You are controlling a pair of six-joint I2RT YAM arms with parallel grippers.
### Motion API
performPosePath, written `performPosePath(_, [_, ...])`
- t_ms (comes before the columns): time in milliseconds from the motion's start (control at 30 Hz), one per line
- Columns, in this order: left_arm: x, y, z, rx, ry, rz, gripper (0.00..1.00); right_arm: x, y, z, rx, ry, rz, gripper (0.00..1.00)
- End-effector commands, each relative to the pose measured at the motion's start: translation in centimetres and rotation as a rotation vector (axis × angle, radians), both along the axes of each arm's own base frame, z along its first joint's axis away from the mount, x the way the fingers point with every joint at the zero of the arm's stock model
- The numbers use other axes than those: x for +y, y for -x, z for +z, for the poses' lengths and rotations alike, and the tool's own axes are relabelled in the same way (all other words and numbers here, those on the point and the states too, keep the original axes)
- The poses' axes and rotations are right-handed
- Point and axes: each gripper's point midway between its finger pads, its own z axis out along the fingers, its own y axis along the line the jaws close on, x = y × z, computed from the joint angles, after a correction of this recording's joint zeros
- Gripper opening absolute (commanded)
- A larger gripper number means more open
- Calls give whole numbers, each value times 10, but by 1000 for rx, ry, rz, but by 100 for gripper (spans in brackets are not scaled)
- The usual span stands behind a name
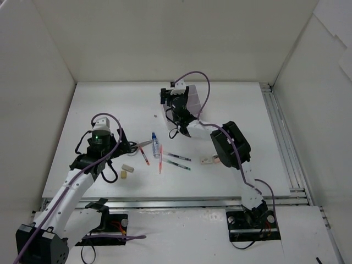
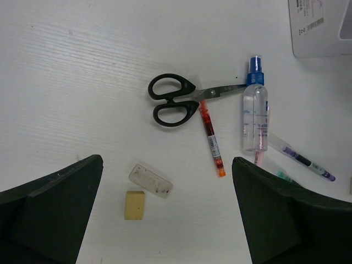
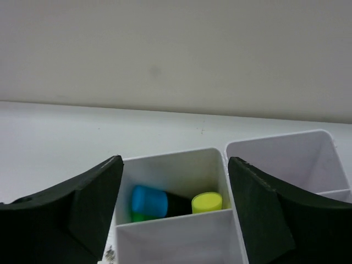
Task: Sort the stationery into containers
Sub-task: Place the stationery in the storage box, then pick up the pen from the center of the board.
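Top external view: the left hand (image 1: 132,146) is held low over the table (image 1: 99,104), and the right hand (image 1: 168,108) is held at the white organiser (image 1: 192,102), much of which is hidden by that arm. The blue-capped bottle (image 1: 155,146) lies flat, its long axis running near to far, cap at the far end.

Left wrist view: the left hand's fingers are spread wide at either edge of the frame. The scissors (image 2: 173,102) lie crosswise, black handles to the left, closed blades pointing right at the bottle's neck; whether the tips touch it cannot be told. A red pen (image 2: 212,137) lies almost at right angles to them, one end at the pivot. A pale eraser (image 2: 150,180) and a beige eraser (image 2: 134,204) lie just beside each other. Only a corner of the organiser is seen, cut off.

Right wrist view: the right hand is spread over a compartment holding a blue-capped highlighter (image 3: 148,201) and a yellow-capped highlighter (image 3: 207,202), partly hidden by the near wall.
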Motion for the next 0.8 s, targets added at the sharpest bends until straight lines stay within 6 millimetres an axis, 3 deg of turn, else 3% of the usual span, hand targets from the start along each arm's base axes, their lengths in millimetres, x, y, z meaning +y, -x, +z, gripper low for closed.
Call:
performPosePath(0, [-5,-9,26,-88,30,-24,99,-2,40,143,-237,-148,30,76])
performPosePath(33, [-7,-7,28,-90,38,-34,100,-4,49,128,-205,-121,46,79])
performPosePath(67, [-7,-7,29,-89,40,-37,99,-8,63,150,-226,-131,79,86])
performPosePath(133, [-7,-4,30,-82,30,-44,99,-14,88,142,-158,-78,136,93])
performPosePath(167, [-7,-5,33,-85,30,-45,99,-6,100,137,-123,-50,210,94])
performPosePath(200, [-12,-2,34,-85,47,-72,99,-8,113,98,10,7,248,95])
performPosePath(233, [-13,-2,36,-90,53,-78,99,-10,128,109,29,5,291,96])
performPosePath(267, [-14,0,34,-89,58,-82,100,-8,140,96,89,29,349,96])
performPosePath(300, [-16,-1,37,-104,66,-88,100,-12,155,66,219,87,375,96])
performPosePath(367, [-17,3,38,-116,79,-98,99,-10,186,48,338,158,483,95])
performPosePath(400, [-19,5,41,-128,87,-107,99,-19,205,19,453,246,520,94])
performPosePath(467, [-19,7,39,-129,88,-113,99,-24,236,-6,548,366,608,92])
performPosePath(600, [-19,12,41,-151,96,-120,99,-37,266,-52,649,566,681,92])
performPosePath(767, [-19,16,40,-149,97,-123,99,-40,276,-89,742,678,661,88])
